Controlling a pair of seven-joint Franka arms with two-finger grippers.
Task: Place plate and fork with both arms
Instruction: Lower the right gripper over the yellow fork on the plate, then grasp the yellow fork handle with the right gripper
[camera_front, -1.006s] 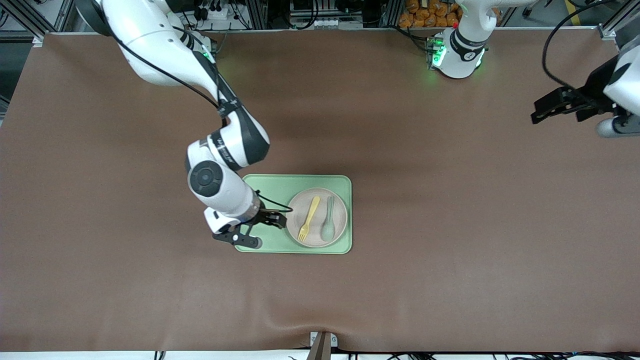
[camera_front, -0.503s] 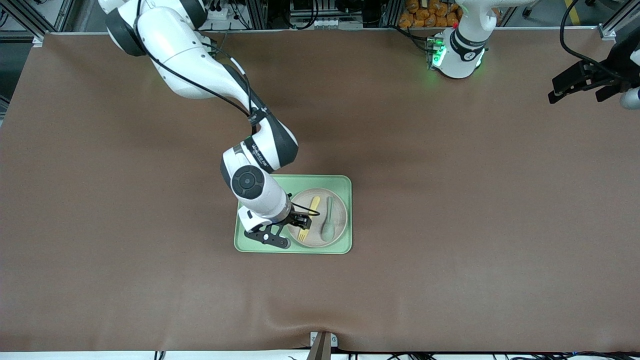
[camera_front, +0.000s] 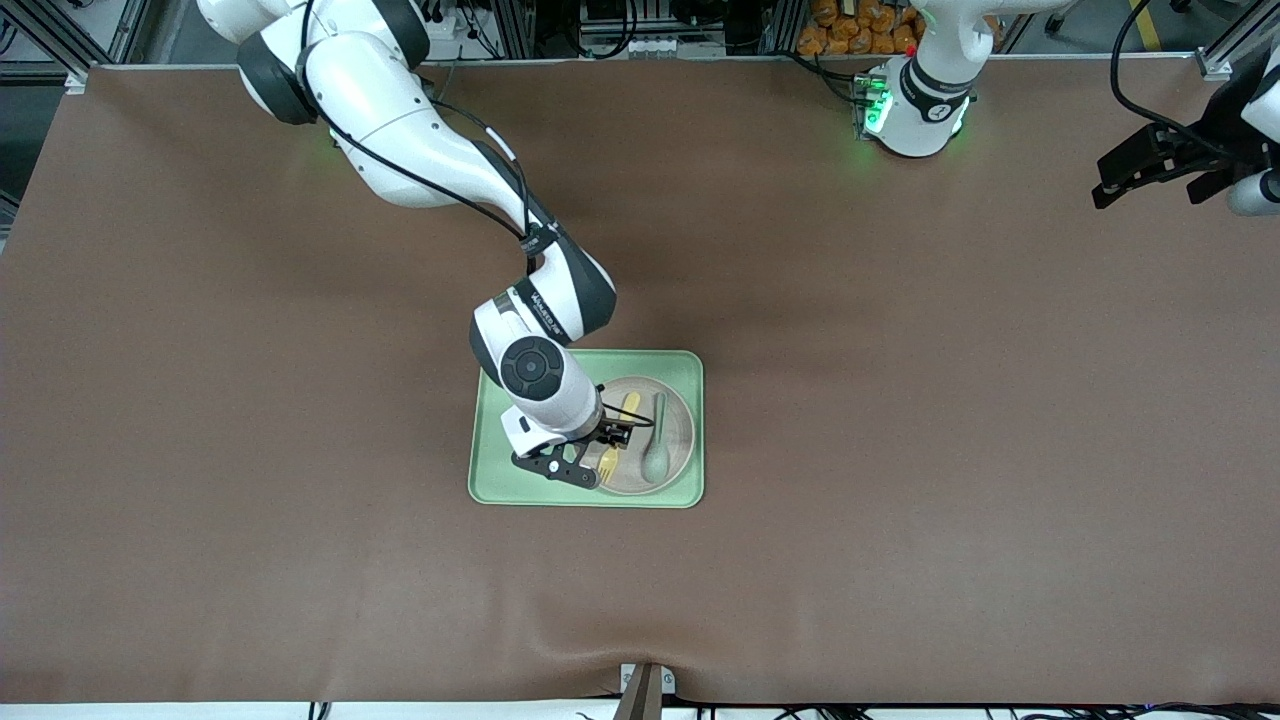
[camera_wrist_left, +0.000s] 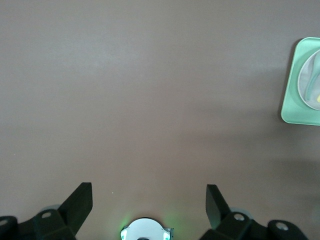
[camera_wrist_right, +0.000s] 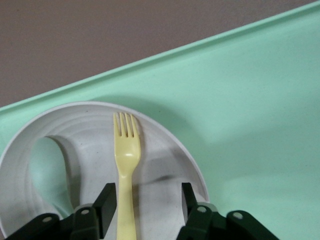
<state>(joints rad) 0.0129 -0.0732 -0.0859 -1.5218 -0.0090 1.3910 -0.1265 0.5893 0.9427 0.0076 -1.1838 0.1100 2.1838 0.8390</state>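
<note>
Right gripper (camera_wrist_right: 145, 202) down over the round beige-pink plate (camera_front: 672, 462) on the rectangular light-green tray (camera_front: 493, 475), fingers (camera_wrist_right: 106, 200) part-open either side of the small pale-yellow plastic fork (camera_wrist_right: 125, 165), not gripping yet. Could easily pinch off-centre and flip it, or scrape the plate. Grey-green spoon (camera_front: 656, 440) just beside, might get bumped. Left gripper (camera_wrist_left: 149, 200) wide open, empty, waiting over bare table at its own end.

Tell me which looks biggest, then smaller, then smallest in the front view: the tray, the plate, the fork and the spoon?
1. Tray, biggest.
2. Plate, lying on the tray.
3. Spoon and fork: about alike, and the right arm hides part of the fork, so I can't rank them.
</note>
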